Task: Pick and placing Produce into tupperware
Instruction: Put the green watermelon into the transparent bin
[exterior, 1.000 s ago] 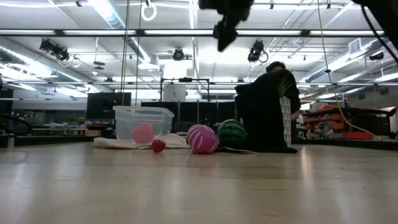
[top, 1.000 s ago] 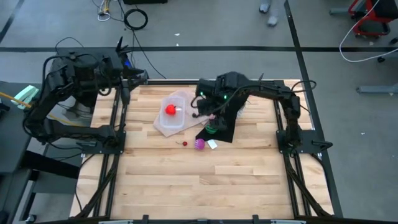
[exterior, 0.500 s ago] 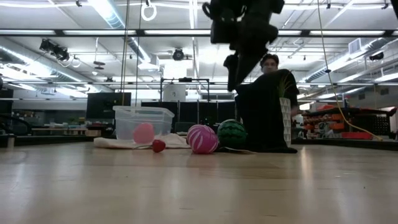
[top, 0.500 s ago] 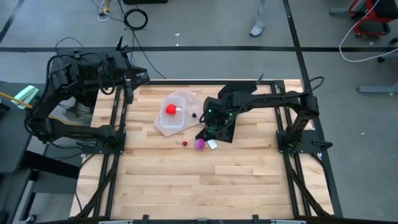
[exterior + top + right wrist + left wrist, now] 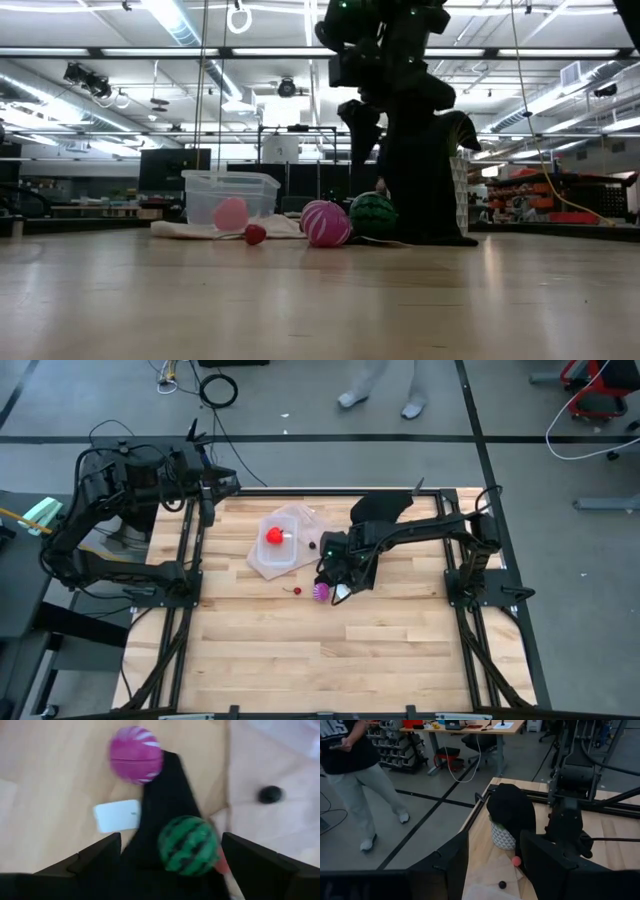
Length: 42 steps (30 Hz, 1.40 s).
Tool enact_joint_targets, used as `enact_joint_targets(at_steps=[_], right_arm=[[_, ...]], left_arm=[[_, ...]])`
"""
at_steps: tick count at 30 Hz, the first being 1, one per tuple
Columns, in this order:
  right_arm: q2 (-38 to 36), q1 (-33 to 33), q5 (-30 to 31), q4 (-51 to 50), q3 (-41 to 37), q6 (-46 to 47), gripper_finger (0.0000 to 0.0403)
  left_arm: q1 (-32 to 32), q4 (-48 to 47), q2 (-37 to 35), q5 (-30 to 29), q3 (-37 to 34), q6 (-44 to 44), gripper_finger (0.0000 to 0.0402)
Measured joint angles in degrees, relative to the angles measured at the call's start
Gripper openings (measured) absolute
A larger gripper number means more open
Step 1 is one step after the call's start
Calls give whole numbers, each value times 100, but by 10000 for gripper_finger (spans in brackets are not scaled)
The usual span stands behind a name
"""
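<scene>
The clear tupperware stands at the table's far middle with the red ball inside; it also shows in the low view. The green striped fruit rests on the black cloth. The magenta fruit and a tiny red piece lie on the wood nearer the near edge. A tiny dark piece lies beside the tupperware. My right gripper is open above the green fruit, a finger on either side, touching nothing. My left gripper is open at the table's far left corner.
A white scrap lies beside the cloth near the magenta fruit. The black cloth drapes over a white patterned pot at the far side. A flat pinkish cloth lies under the tupperware. A person walks in the room beyond the table.
My right gripper has gone toward the table's near edge and down, from beside the tupperware to above the green striped fruit. The fruit pieces and the tupperware have stayed where they were.
</scene>
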Motion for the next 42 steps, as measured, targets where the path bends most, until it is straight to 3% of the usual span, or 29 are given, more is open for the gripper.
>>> enact_joint_targets(at_steps=[10, 42], right_arm=[[-20, 5, 885, 508, 7, 24, 399], [-20, 44, 780, 490, 7, 169, 398]], left_arm=[[0, -2, 0, -1, 0, -5, 185], [0, -4, 0, -3, 4, 5, 183]])
